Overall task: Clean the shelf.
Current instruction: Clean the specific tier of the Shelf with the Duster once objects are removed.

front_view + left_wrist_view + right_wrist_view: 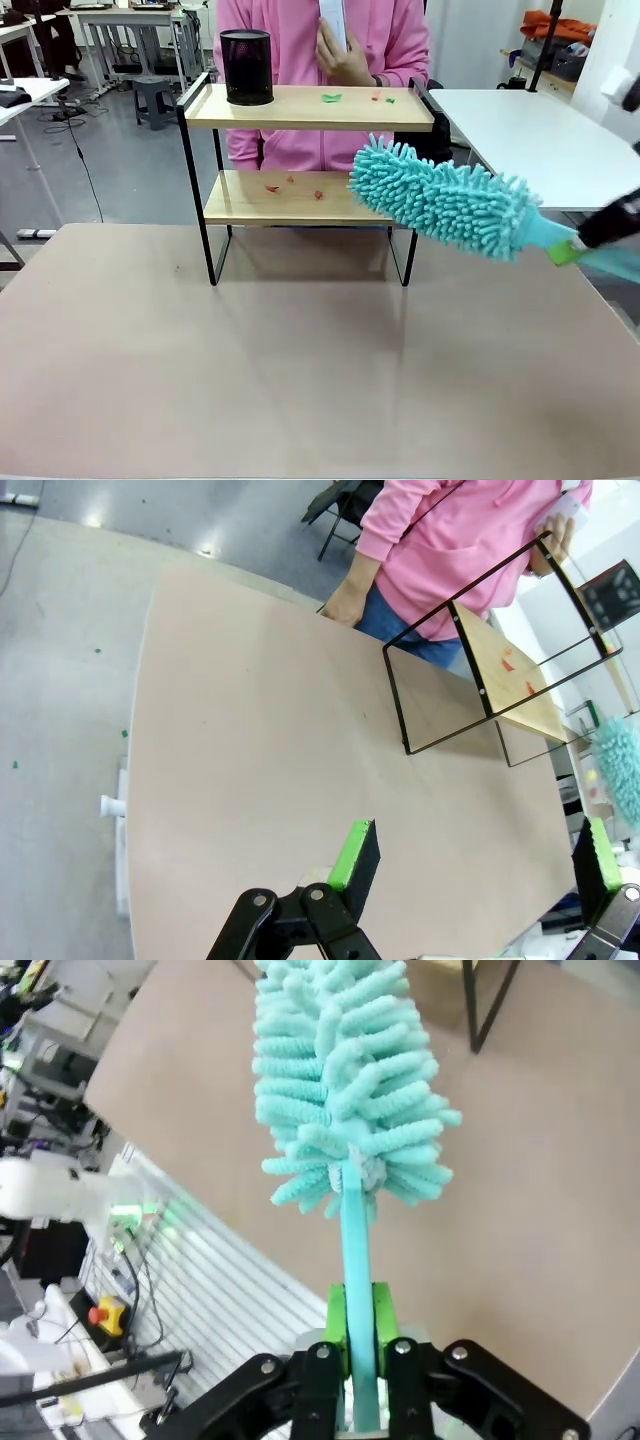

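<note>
Beyond the beige bench (300,360) you see a grey floor (120,180) filling the upper left of the frame, with white tables (120,18) and a small grey stool (155,98) standing on it. At the right edge stands a large white table (540,145).

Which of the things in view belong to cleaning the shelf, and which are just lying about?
Belong to the job:
- shelf
- teal duster, clamped in the right gripper
- green and red scraps on the top board
- red scraps on the lower board

Just about:
- black mesh cup on the top board
- white object in the person's hand
- left gripper, open above the table
</note>
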{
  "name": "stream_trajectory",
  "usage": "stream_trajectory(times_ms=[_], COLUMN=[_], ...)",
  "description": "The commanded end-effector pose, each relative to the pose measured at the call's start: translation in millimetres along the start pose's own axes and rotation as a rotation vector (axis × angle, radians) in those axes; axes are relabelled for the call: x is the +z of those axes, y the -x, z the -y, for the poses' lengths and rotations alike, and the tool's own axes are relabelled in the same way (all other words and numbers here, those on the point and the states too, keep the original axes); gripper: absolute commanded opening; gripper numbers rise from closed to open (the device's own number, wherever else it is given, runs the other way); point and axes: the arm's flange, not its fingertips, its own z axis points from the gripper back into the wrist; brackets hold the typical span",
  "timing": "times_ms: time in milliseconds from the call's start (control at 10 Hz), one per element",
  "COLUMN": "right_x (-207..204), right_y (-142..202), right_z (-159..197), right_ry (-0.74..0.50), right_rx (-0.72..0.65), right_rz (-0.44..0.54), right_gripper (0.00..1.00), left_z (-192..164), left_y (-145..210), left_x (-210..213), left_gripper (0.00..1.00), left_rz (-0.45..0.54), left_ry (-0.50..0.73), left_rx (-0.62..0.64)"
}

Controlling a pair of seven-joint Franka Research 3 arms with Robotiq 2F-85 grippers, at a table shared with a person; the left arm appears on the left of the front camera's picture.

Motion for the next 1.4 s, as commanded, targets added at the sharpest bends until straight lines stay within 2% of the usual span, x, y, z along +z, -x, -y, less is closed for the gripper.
stream_trajectory(times_ms=[0, 200, 300, 500, 800, 1100, 1200, 1300], right_x=[-57, -92, -104, -122, -123, -119, -118, -118], right_y=[-44, -72, -78, -85, -81, -80, -87, -87], right_z=[-3, -8, -11, -19, -14, -8, -8, -8], right_ry=[0.035, 0.054, 0.059, 0.068, 0.043, 0.07, 0.06, 0.06], right_rx=[-0.013, -0.02, -0.047, -0.151, -0.167, -0.214, -0.168, -0.168], right_rz=[-0.01, -0.055, -0.009, 0.148, 0.119, 0.175, 0.113, 0.113], right_gripper=[0.13, 0.13, 0.13, 0.13, 0.13, 0.13, 0.13, 0.13], left_z=[1, 1, 1, 1, 1, 1, 1, 1], left_y=[2, 2, 2, 2, 2, 2, 2, 2], left_x=[-2, -2, -2, -2, -2, -2, -2, -2], left_gripper=[1.0, 1.0, 1.0, 1.0, 1.0, 1.0, 1.0, 1.0], left_rz=[0.017, 0.017, 0.017, 0.017, 0.017, 0.017, 0.017, 0.017], left_ry=[0.018, 0.018, 0.018, 0.018, 0.018, 0.018, 0.018, 0.018], left_rx=[-0.022, -0.022, -0.022, -0.022, -0.022, -0.022, -0.022, -0.022])
